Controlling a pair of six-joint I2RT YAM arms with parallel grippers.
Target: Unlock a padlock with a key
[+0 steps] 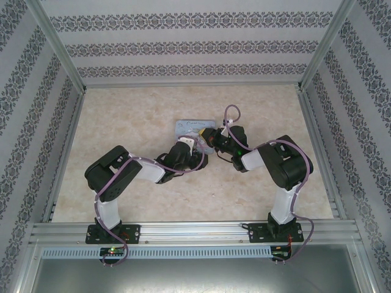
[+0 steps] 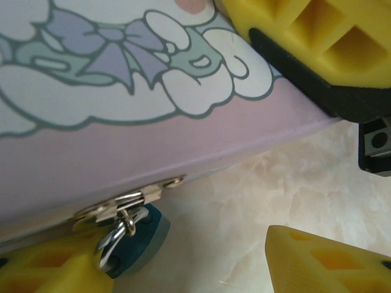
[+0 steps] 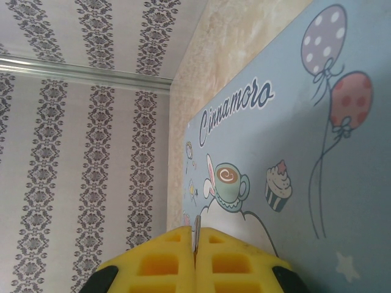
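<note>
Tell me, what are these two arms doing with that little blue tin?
Two robot arms are working at a pale-blue cartoon tin on the table. A tiny teal padlock hangs from the clasp at its front edge. The left gripper is open right beside the padlock. The right gripper is shut on a thin metal sliver, seemingly the key, above the tin. The key is not in the padlock yet.

Setting: robot test cell of laboratory type, not a home; booth framed in aluminium rails [image 1: 195, 231]; walls [image 1: 189, 43] of flat panels papered in grey damask stripes; table [image 1: 122, 116] surfaced in cream marble-look sheet; left arm [image 1: 116, 177] and right arm [image 1: 284, 165] bolted to the front rail; purple cables [image 1: 231, 111] looped loose along both arms.
</note>
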